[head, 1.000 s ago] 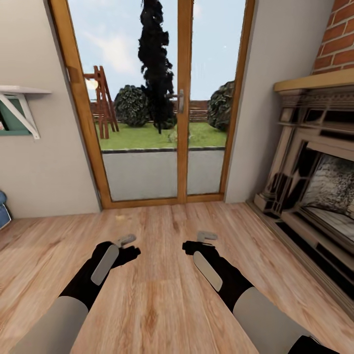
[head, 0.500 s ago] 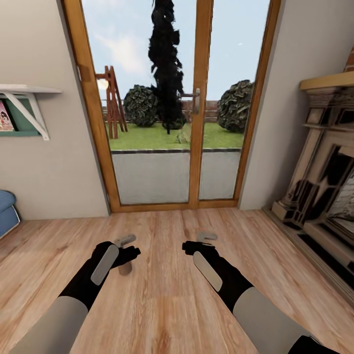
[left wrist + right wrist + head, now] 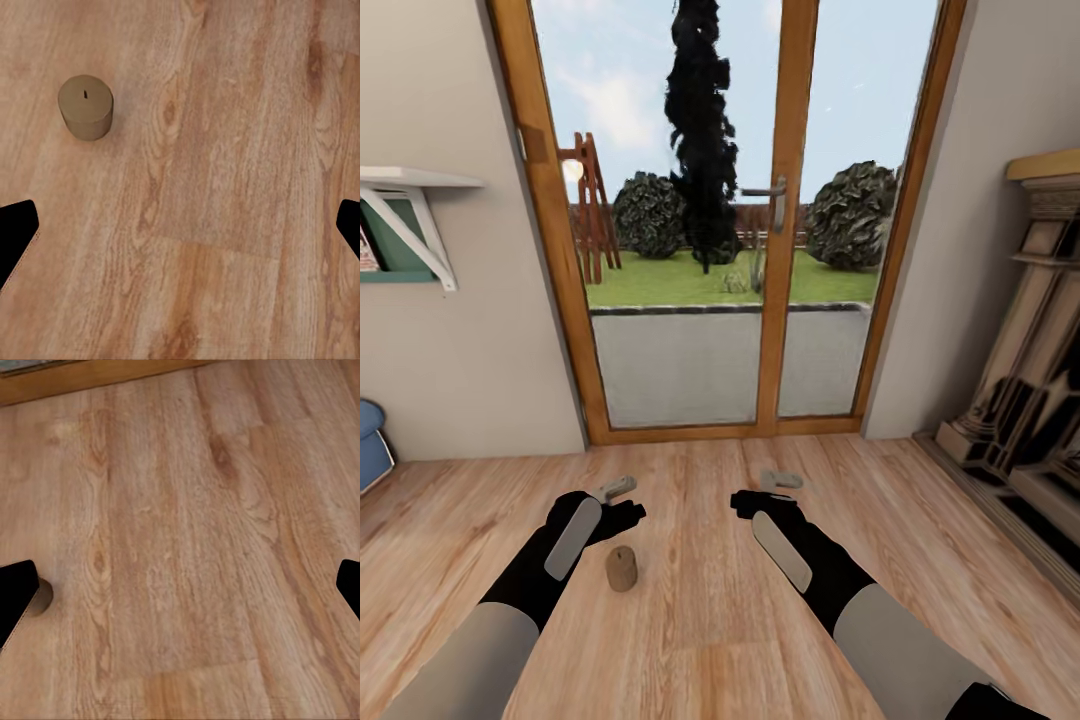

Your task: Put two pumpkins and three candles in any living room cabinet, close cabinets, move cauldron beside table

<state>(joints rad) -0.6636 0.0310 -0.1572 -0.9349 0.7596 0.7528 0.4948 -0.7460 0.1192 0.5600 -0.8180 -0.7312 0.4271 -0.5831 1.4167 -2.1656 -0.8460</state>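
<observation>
One candle [image 3: 622, 568], a short beige cylinder with a tiny wick, stands upright on the wooden floor just below and in front of my left gripper [image 3: 622, 500]. The left wrist view looks down on this candle [image 3: 86, 107], off to one side of the open left gripper [image 3: 180, 232], whose black fingertips [image 3: 15, 234] sit wide apart with nothing between them. My right gripper [image 3: 765, 490] hovers over bare floor, also open and empty [image 3: 180, 589]. An edge of the candle [image 3: 43, 596] peeks out beside one right fingertip [image 3: 15, 600]. Pumpkins, cabinet, cauldron and table are out of view.
A wooden-framed glass double door [image 3: 785, 210] faces me, with a garden behind it. A stone fireplace [image 3: 1030, 400] lines the right wall. On the left wall hangs a white shelf [image 3: 410, 190], and a blue cushion-like object [image 3: 368, 445] sits low at the left edge.
The whole view has shifted: door and fireplace slid right as the camera moved. The candle has come into view from under my left gripper. Both arms keep the same pose.
</observation>
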